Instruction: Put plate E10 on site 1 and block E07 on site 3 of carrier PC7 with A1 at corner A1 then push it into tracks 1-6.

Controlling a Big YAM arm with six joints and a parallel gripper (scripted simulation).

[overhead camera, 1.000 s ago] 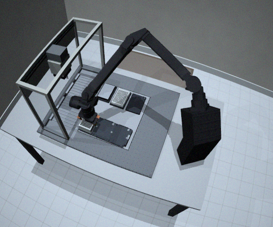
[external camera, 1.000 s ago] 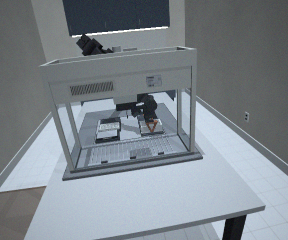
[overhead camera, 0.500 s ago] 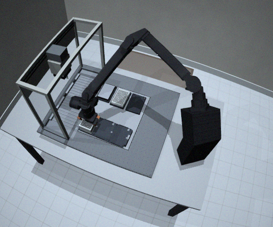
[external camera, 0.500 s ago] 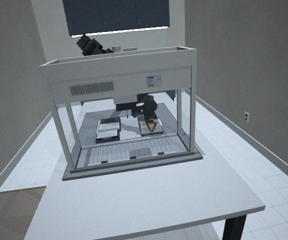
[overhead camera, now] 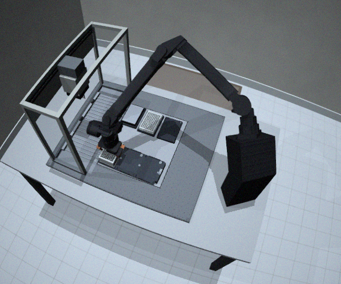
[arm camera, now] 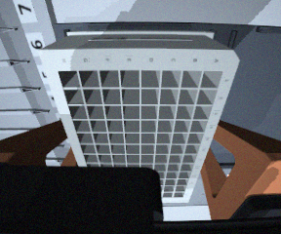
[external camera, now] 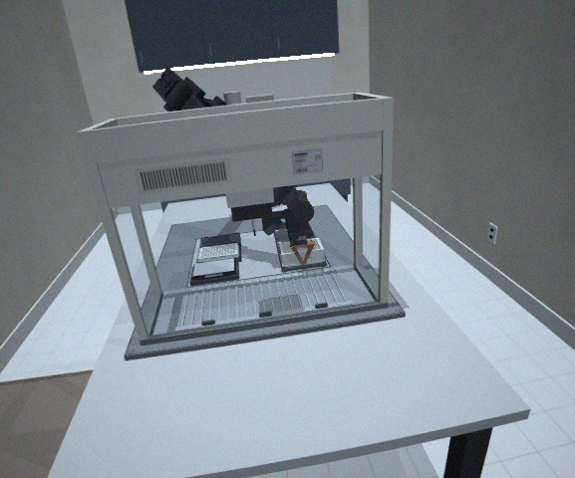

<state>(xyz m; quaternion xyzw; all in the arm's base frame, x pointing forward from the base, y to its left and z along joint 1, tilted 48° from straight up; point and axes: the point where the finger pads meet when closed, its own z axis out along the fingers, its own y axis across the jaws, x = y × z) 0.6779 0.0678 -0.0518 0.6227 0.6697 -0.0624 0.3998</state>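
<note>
Two orange fingers of the gripper (arm camera: 145, 161) flank the deep-well block E07 (arm camera: 140, 127) in the wrist view, clenched on its long sides. Square wells fill the block's top, with small grey characters along its rim. To its left lies the ribbed rail bed, where track numbers 6 and 7 (arm camera: 25, 9) are readable on the apron at upper left.

From above, the gripper (overhead camera: 110, 149) holds the block (overhead camera: 107, 157) at the end of the plate carrier PC7 (overhead camera: 139, 166) nearest the rails; whether the block is fully down in the site cannot be told. The rest of the carrier's dark deck shows bare. Further back, three nests stand in a row: a dark bare nest (overhead camera: 169, 129), the 96-well plate E01 (overhead camera: 150, 122) in the middle, and the 384-well plate E10 (overhead camera: 132, 115) partly under the arm. Behind these rises the instrument frame (overhead camera: 62, 117) over the loading rails (overhead camera: 86, 134).
</note>
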